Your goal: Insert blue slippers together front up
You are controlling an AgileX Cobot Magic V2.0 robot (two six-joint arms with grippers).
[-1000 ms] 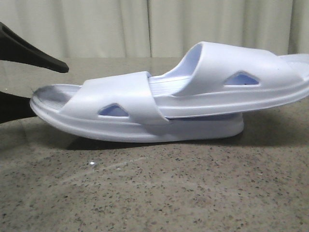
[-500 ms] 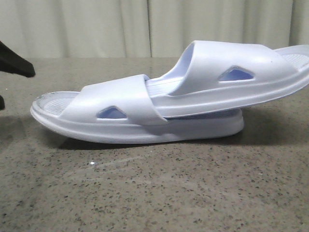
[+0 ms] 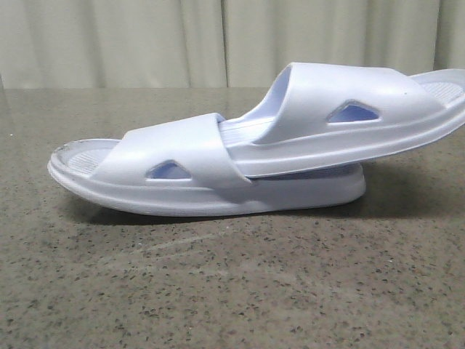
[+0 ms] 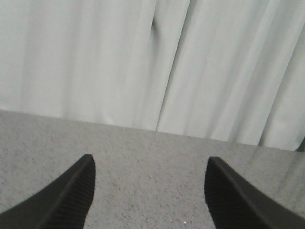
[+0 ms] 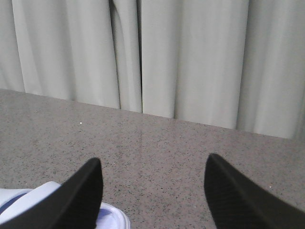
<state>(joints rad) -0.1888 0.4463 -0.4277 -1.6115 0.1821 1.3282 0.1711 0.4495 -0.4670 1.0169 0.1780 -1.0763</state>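
Observation:
The blue slippers lie nested on the speckled table in the front view. The lower slipper (image 3: 174, 171) rests flat. The upper slipper (image 3: 349, 116) has one end pushed under the lower one's strap and its other end raised to the right. No gripper shows in the front view. In the left wrist view my left gripper (image 4: 150, 164) is open over bare tabletop, holding nothing. In the right wrist view my right gripper (image 5: 153, 164) is open and empty, with an end of a slipper (image 5: 28, 202) showing beside one finger.
A pale pleated curtain (image 3: 218, 43) hangs behind the far edge of the grey speckled table (image 3: 232, 291). Bare table surface lies in front of the slippers and to their left.
The left gripper, seen at the left edge of the front view a second ago, has drawn back out of that view. The slippers have stayed nested, the upper one settling slightly.

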